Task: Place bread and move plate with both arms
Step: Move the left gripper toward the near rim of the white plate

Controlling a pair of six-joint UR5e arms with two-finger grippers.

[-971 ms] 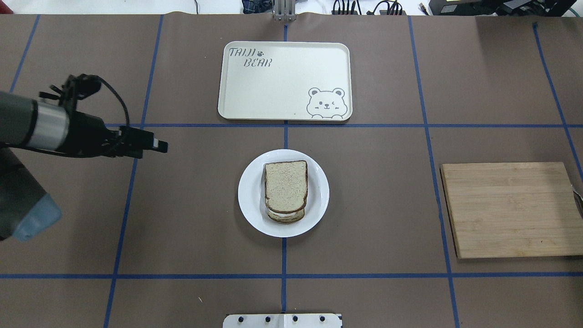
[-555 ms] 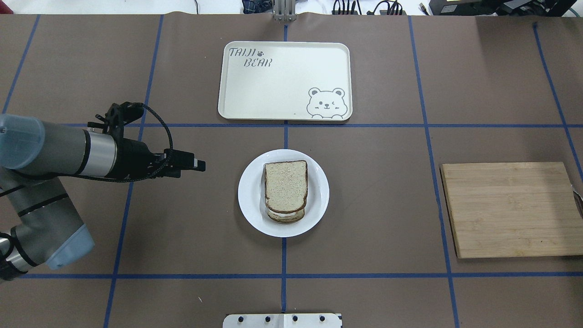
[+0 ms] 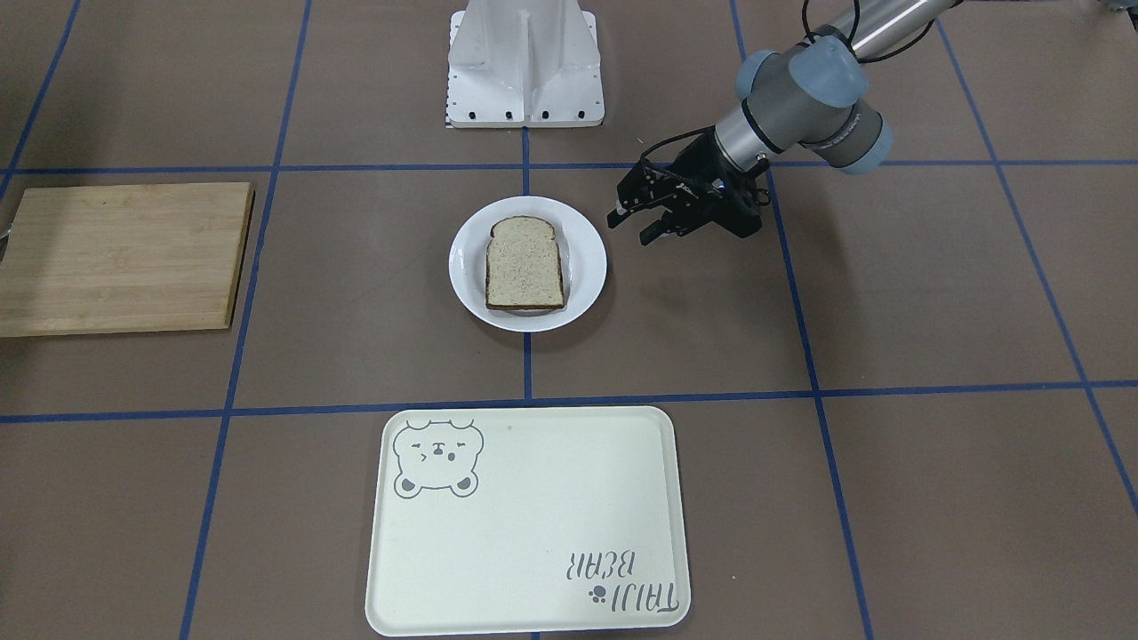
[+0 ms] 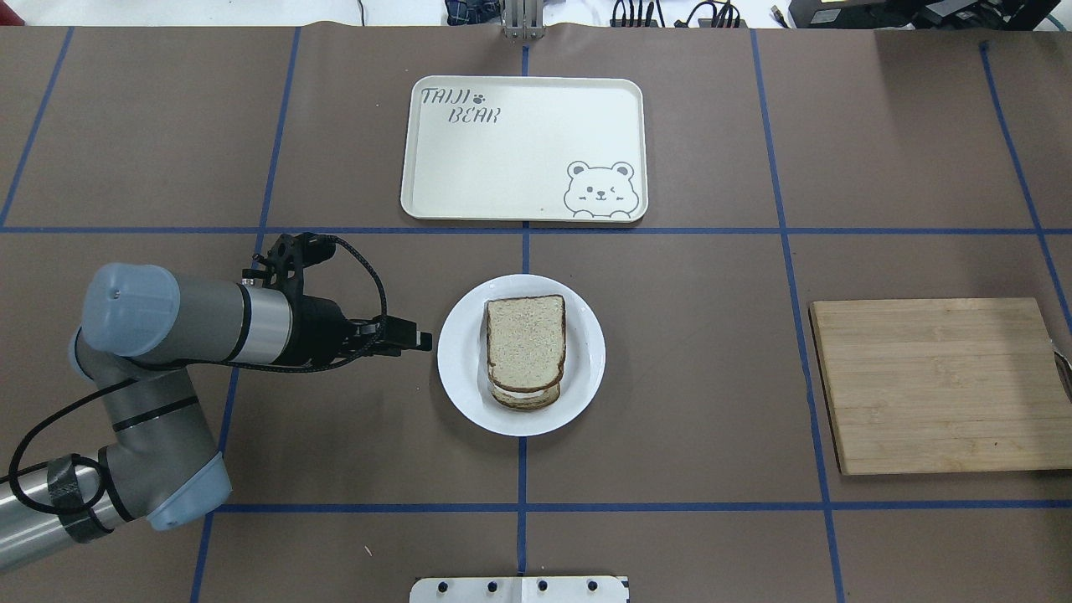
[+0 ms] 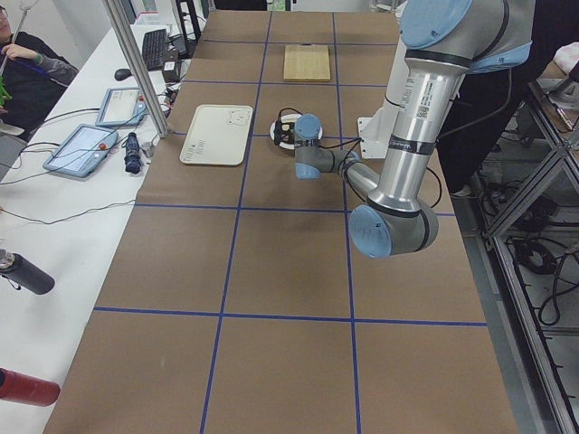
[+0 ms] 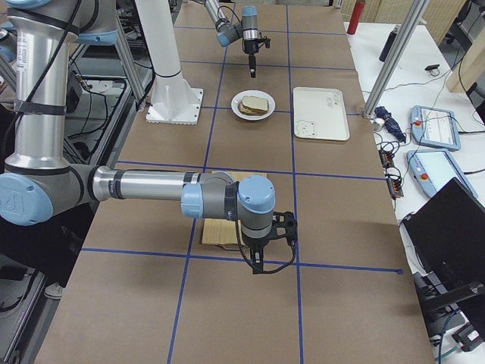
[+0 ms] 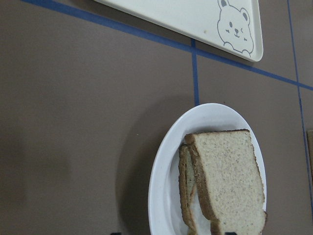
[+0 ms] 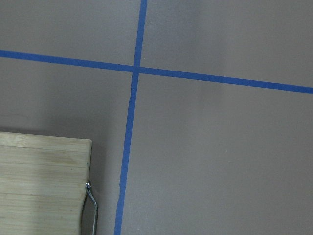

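The plain bread slice (image 4: 526, 339) lies on top of a stack on the round white plate (image 4: 456, 360) at the table's middle. A second slice with some white under it peeks out below. The bread (image 3: 524, 264) and the plate (image 3: 589, 267) also show in the front view, and the bread (image 7: 227, 176) and the plate (image 7: 164, 191) in the left wrist view. My left gripper (image 3: 629, 229) is open and empty, low over the table, just beside the plate's left rim (image 4: 425, 341). My right gripper (image 6: 261, 262) shows only in the right side view, near the wooden board; I cannot tell its state.
A cream tray with a bear drawing (image 4: 519, 151) lies beyond the plate. A wooden cutting board (image 4: 938, 385) lies at the right, with a metal utensil handle (image 8: 92, 205) at its edge. The white robot base (image 3: 524, 67) stands in front of the plate.
My left arm has swung in from the far left, and its gripper has moved right and down to the plate's left rim. Plate and bread have not moved.
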